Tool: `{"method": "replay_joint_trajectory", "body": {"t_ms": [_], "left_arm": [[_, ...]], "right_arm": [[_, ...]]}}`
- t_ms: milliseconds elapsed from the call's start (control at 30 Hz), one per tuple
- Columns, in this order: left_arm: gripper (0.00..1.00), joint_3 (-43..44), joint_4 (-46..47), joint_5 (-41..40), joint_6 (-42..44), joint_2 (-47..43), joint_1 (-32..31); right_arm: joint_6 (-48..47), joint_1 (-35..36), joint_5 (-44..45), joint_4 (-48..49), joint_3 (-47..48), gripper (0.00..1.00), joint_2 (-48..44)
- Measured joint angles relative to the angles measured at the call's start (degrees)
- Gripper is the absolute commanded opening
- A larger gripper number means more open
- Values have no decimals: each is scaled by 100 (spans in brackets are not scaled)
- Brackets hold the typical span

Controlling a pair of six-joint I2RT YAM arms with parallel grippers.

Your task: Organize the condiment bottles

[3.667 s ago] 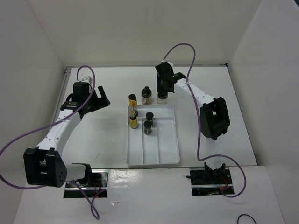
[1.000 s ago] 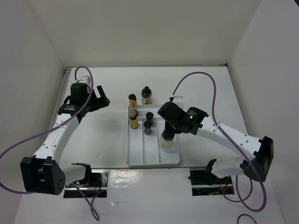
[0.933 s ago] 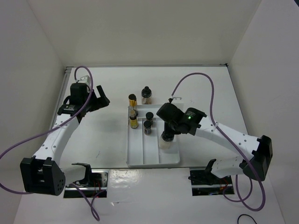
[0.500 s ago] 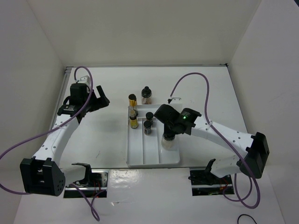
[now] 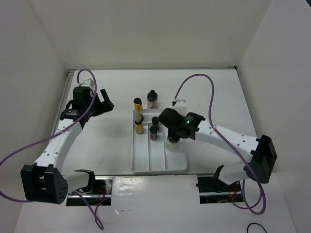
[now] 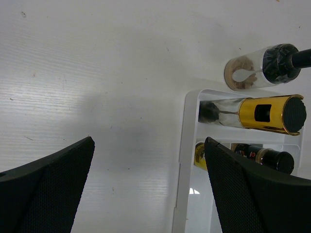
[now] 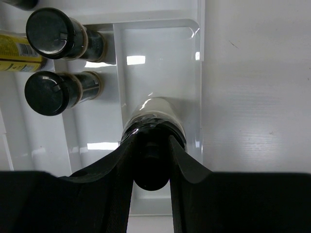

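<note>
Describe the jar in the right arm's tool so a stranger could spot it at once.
Find the white tray in the middle of the table. Its right section has a single jar, pinched at the cap by the right tool. It is pale; the dark jars and yellow jars stand in the other sections.

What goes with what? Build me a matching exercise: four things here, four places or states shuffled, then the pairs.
1 left gripper
2 right gripper
3 dark jars
4 beige jar

a in the tray's middle section
b on the table, outside the tray
c open over bare table
d shut on the pale jar

Pairs: 1-c, 2-d, 3-a, 4-b.
</note>
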Motion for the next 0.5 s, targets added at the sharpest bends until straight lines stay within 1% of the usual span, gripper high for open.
{"method": "replay_joint_trajectory", "body": {"t_ms": [133, 233, 400, 433, 467, 500], "left_arm": [[100, 0, 0, 0, 0, 0, 0], [100, 0, 0, 0, 0, 0, 0], [100, 0, 0, 0, 0, 0, 0], [100, 0, 0, 0, 0, 0, 0], [100, 0, 0, 0, 0, 0, 0], [100, 0, 0, 0, 0, 0, 0]], "right_arm": [[-26, 0, 33, 59, -15, 0, 105], [-28, 0, 68, 76, -15, 6, 221], [-13, 0, 129, 118, -20, 52, 358], [-7, 0, 129, 125, -20, 56, 361], [11, 0, 131, 116, -20, 69, 372], [46, 0, 129, 118, -20, 76, 385]]}}
